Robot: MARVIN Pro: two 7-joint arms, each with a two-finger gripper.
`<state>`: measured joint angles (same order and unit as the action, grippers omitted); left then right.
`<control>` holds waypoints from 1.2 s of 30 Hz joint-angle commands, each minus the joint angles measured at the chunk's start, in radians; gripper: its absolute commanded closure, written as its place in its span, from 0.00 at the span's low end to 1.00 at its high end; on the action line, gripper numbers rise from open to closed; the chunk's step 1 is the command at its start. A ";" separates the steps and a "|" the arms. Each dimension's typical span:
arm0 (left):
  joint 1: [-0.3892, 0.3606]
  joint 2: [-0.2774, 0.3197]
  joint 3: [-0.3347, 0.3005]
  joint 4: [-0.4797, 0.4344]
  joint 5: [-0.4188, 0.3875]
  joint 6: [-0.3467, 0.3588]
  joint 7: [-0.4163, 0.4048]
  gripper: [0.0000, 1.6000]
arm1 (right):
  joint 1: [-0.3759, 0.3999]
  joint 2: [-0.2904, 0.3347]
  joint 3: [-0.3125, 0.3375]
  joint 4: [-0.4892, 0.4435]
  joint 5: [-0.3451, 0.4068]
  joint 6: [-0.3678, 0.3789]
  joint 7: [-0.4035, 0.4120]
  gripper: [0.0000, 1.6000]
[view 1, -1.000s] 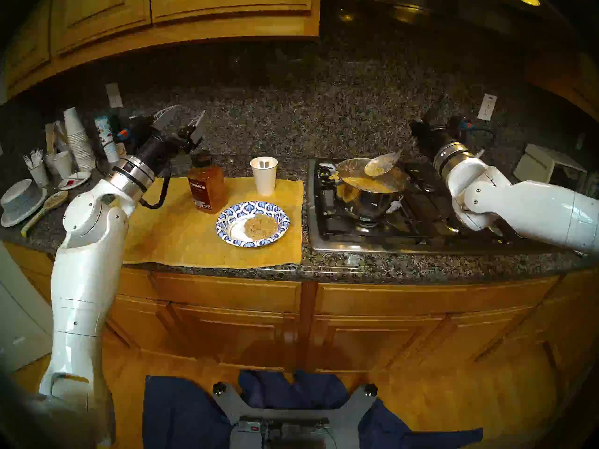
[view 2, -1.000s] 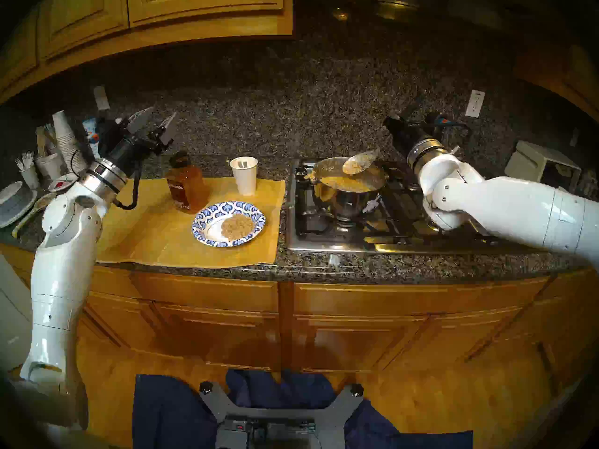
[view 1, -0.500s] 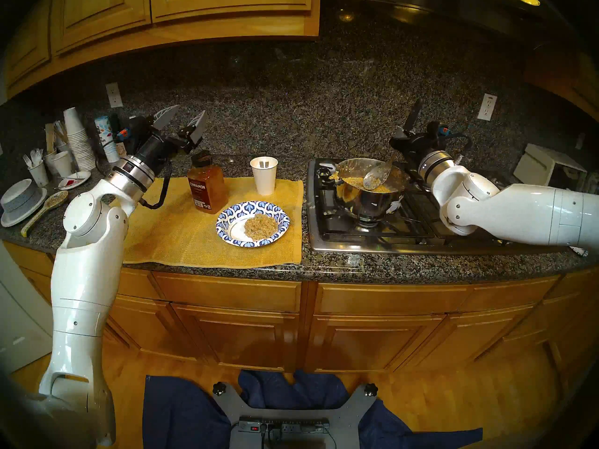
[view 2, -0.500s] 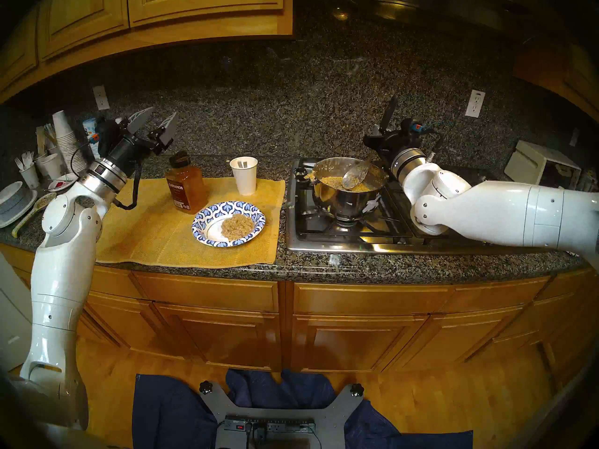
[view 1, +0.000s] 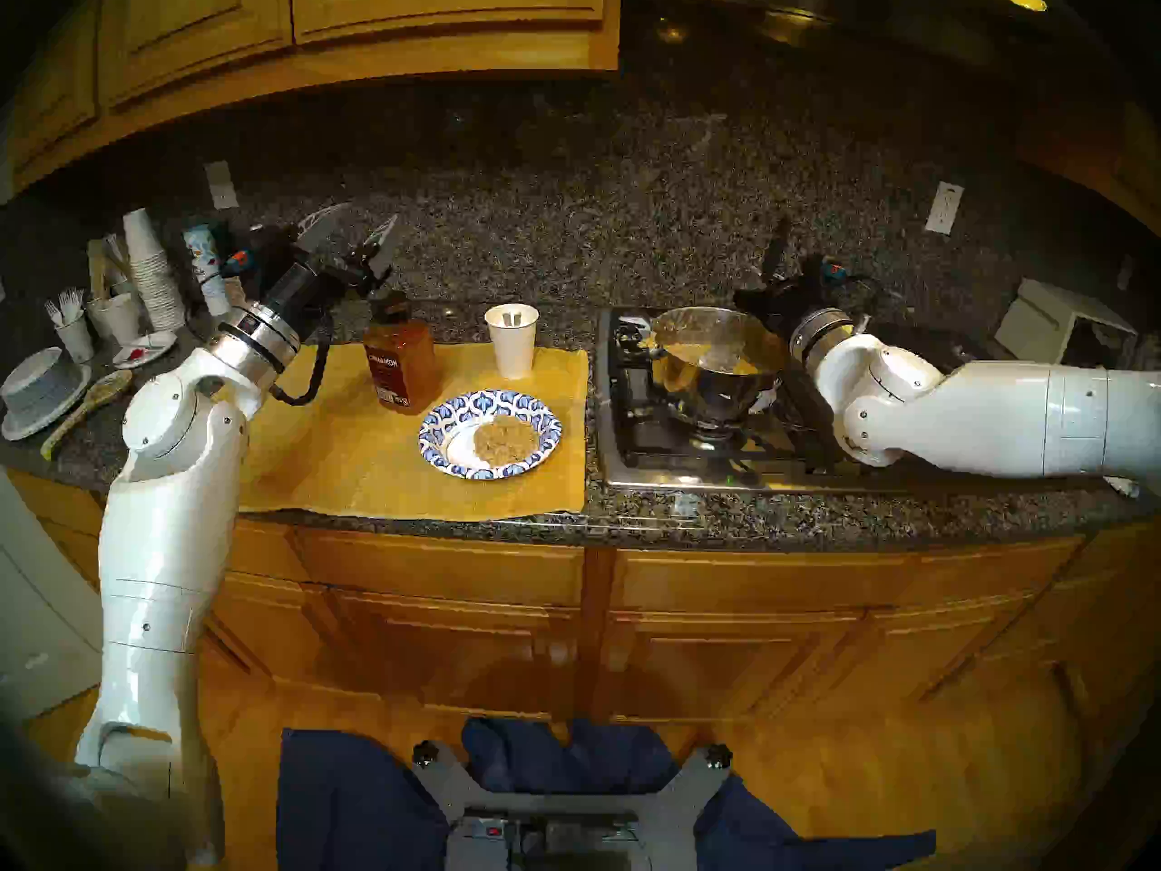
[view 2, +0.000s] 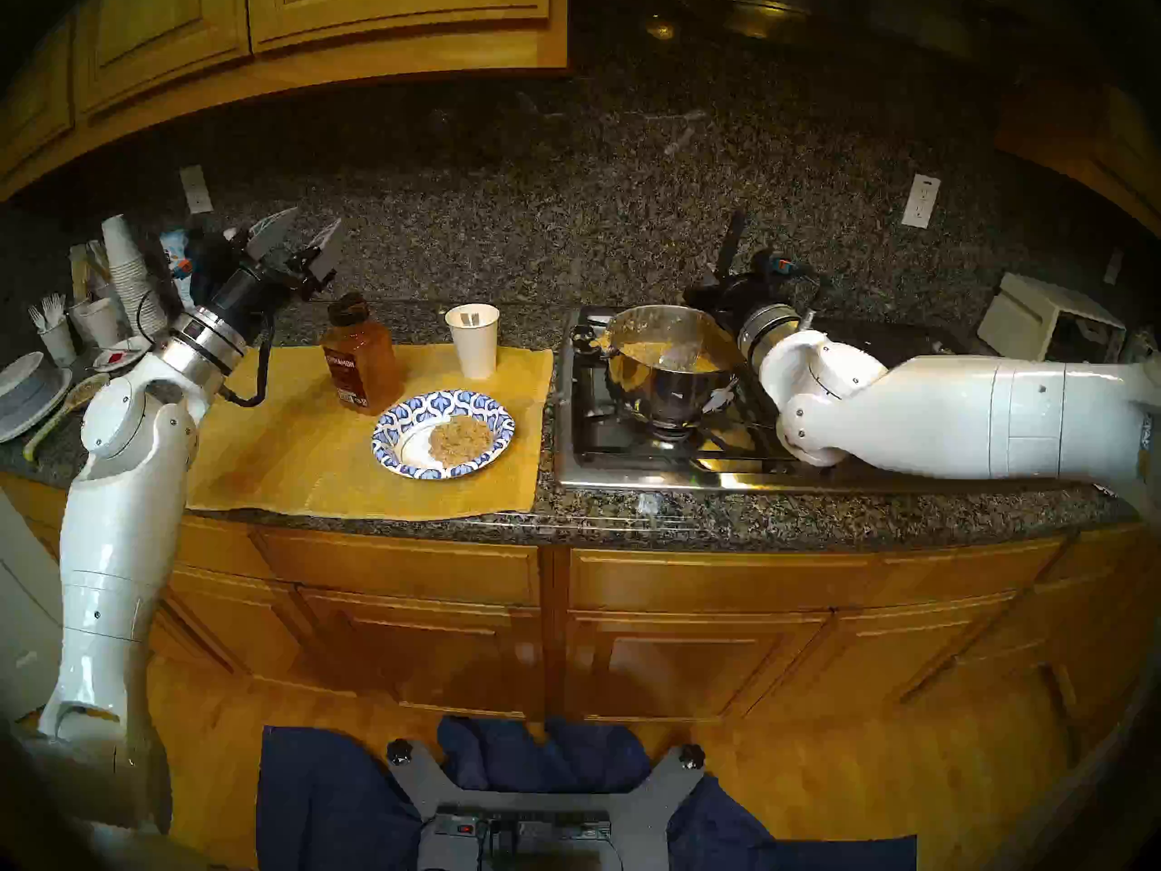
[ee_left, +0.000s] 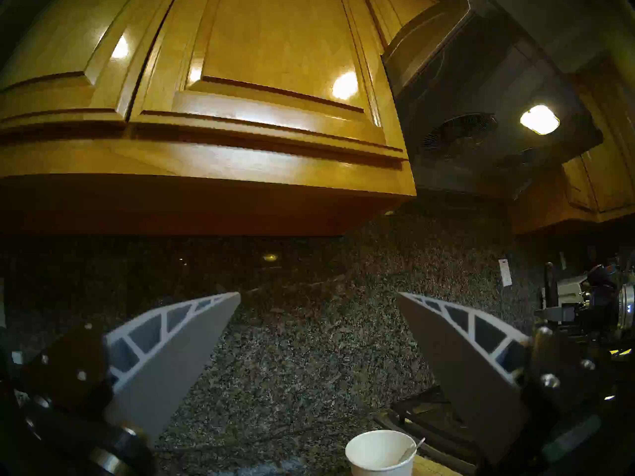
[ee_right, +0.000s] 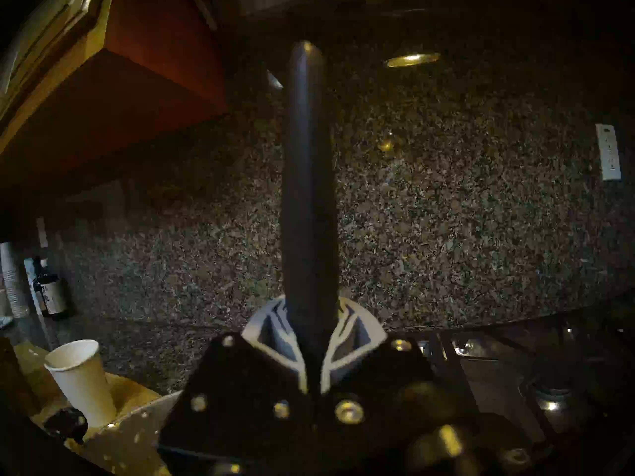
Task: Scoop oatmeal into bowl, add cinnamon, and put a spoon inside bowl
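The right claw [ee_right: 311, 369] is squeezed shut on the ladle handle [ee_right: 307, 176], standing straight up over the pot [view 1: 716, 373]. The bowl [view 1: 490, 434] with oatmeal [view 1: 506, 441] sits left of the pot. The left claw [view 1: 355, 232] hangs open.

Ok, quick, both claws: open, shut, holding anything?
Left claw: open, empty.
Right claw: shut on the ladle by its dark handle.

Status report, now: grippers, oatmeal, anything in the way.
Left gripper open, empty, raised above the cinnamon. Right gripper shut on ladle handle, scoop end down in the pot. Oatmeal in bowl. Nothing blocking.
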<state>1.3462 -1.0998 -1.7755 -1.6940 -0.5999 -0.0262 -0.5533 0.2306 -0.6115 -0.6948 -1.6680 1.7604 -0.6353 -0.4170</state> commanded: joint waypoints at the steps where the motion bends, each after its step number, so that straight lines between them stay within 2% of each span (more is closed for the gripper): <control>1: -0.033 -0.001 -0.006 -0.023 -0.008 -0.012 -0.001 0.00 | 0.031 -0.011 0.028 0.001 0.012 0.006 -0.009 1.00; 7: -0.033 0.000 -0.006 -0.023 -0.008 -0.012 -0.001 0.00 | 0.041 0.004 0.032 0.008 0.026 0.014 -0.027 1.00; 8: -0.033 0.000 -0.006 -0.023 -0.008 -0.012 -0.001 0.00 | 0.043 0.007 0.033 0.008 0.029 0.013 -0.032 0.98; 9: -0.033 0.000 -0.006 -0.023 -0.008 -0.012 -0.001 0.00 | 0.045 0.010 0.032 0.008 0.029 0.015 -0.030 0.90; 11: -0.033 0.000 -0.006 -0.023 -0.008 -0.012 -0.001 0.00 | 0.047 0.013 0.031 0.008 0.031 0.015 -0.030 0.90; 12: -0.033 0.000 -0.006 -0.023 -0.008 -0.012 -0.001 0.00 | 0.050 0.019 0.030 0.007 0.032 0.015 -0.030 0.85; 13: -0.033 0.000 -0.006 -0.023 -0.008 -0.012 -0.001 0.00 | 0.050 0.019 0.030 0.007 0.032 0.015 -0.030 0.85; 14: -0.033 0.000 -0.006 -0.023 -0.008 -0.011 -0.001 0.00 | 0.051 0.022 0.030 0.007 0.033 0.013 -0.030 0.81; 15: -0.033 0.000 -0.006 -0.023 -0.008 -0.011 -0.001 0.00 | 0.054 0.028 0.029 0.006 0.034 0.013 -0.031 0.62; 16: -0.033 0.000 -0.006 -0.023 -0.008 -0.011 -0.001 0.00 | 0.054 0.028 0.029 0.006 0.034 0.013 -0.031 0.62; 18: -0.033 0.000 -0.006 -0.023 -0.008 -0.011 -0.001 0.00 | 0.058 0.035 0.030 0.008 0.033 0.009 -0.035 0.54; 25: -0.033 0.000 -0.006 -0.023 -0.008 -0.011 -0.001 0.00 | 0.065 0.047 0.031 0.007 0.030 0.009 -0.041 0.45; 26: -0.033 0.000 -0.006 -0.023 -0.008 -0.011 -0.001 0.00 | 0.068 0.052 0.031 0.008 0.030 0.008 -0.041 0.38; 28: -0.033 0.000 -0.006 -0.023 -0.008 -0.011 -0.001 0.00 | 0.068 0.052 0.031 0.008 0.030 0.008 -0.041 0.38; 29: -0.033 0.000 -0.006 -0.023 -0.008 -0.011 -0.001 0.00 | 0.073 0.061 0.031 0.010 0.028 0.007 -0.046 0.31; 31: -0.032 0.000 -0.006 -0.023 -0.008 -0.011 -0.001 0.00 | 0.078 0.070 0.032 0.012 0.027 0.005 -0.050 0.26; 34: -0.032 0.000 -0.006 -0.023 -0.008 -0.011 -0.001 0.00 | 0.087 0.084 0.031 0.019 0.024 0.005 -0.055 0.09; 36: -0.032 0.000 -0.006 -0.023 -0.008 -0.011 -0.001 0.00 | 0.092 0.091 0.033 0.020 0.025 0.006 -0.056 0.08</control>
<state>1.3462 -1.0997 -1.7752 -1.6940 -0.6004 -0.0263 -0.5528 0.2581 -0.5561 -0.6938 -1.6584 1.8000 -0.6158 -0.4701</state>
